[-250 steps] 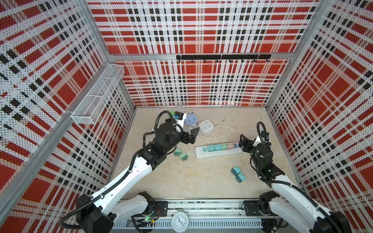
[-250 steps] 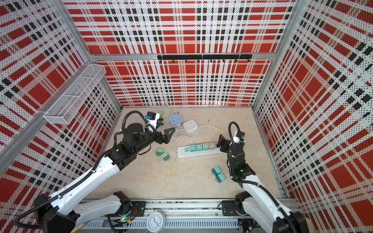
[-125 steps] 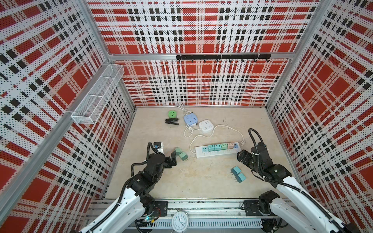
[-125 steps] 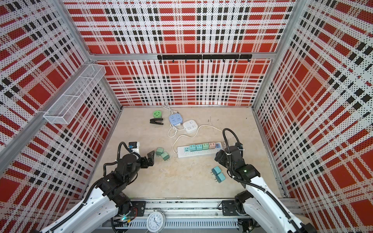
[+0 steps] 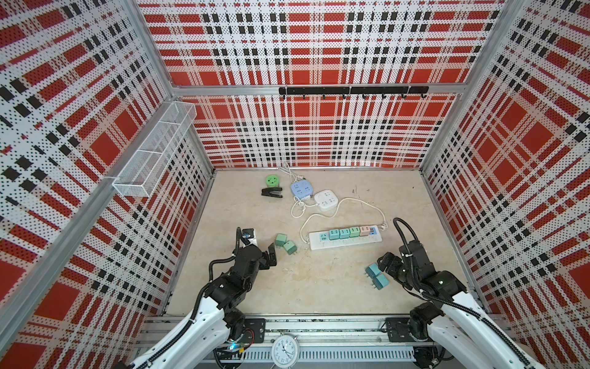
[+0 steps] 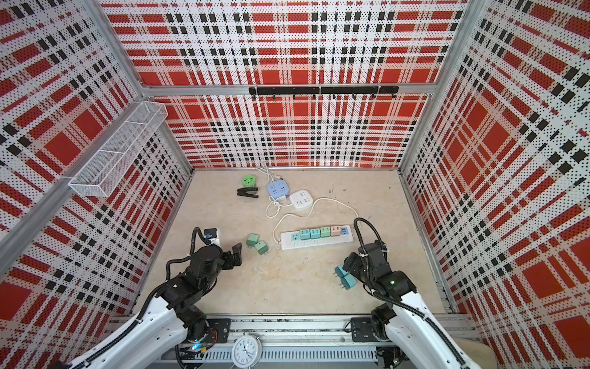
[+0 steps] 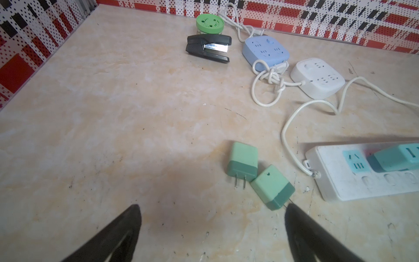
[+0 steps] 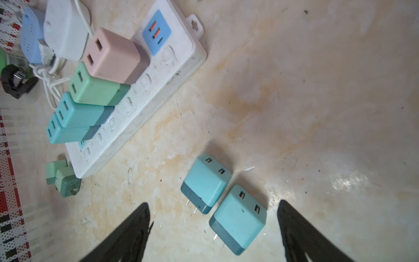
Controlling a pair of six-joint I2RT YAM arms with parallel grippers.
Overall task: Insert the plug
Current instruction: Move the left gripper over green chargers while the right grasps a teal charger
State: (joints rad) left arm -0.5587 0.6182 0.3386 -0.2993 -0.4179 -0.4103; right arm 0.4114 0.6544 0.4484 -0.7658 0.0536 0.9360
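My left gripper (image 7: 212,206) and right gripper (image 8: 213,203) both gape wide, holding nothing. Two turquoise plastic cube plugs (image 5: 380,281) lie beside the right one, at 5 o'clock from the white plastic power strip (image 5: 338,245).

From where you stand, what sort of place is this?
Probably a robot test booth: plaid pegboard walls box in a table, two arms mounted at its front, power strip and plugs laid out.

A robot test cell in a lab — a beige tabletop (image 5: 319,287) boxed in by plaid perforated panels (image 5: 319,127) on aluminium framing (image 5: 223,91), a wire basket (image 5: 156,153) and black hook rail (image 5: 351,90) mounted above it, two robot arms (image 5: 201,322) and a clock (image 5: 285,350) on the mounting rail (image 5: 335,326) at its front edge.
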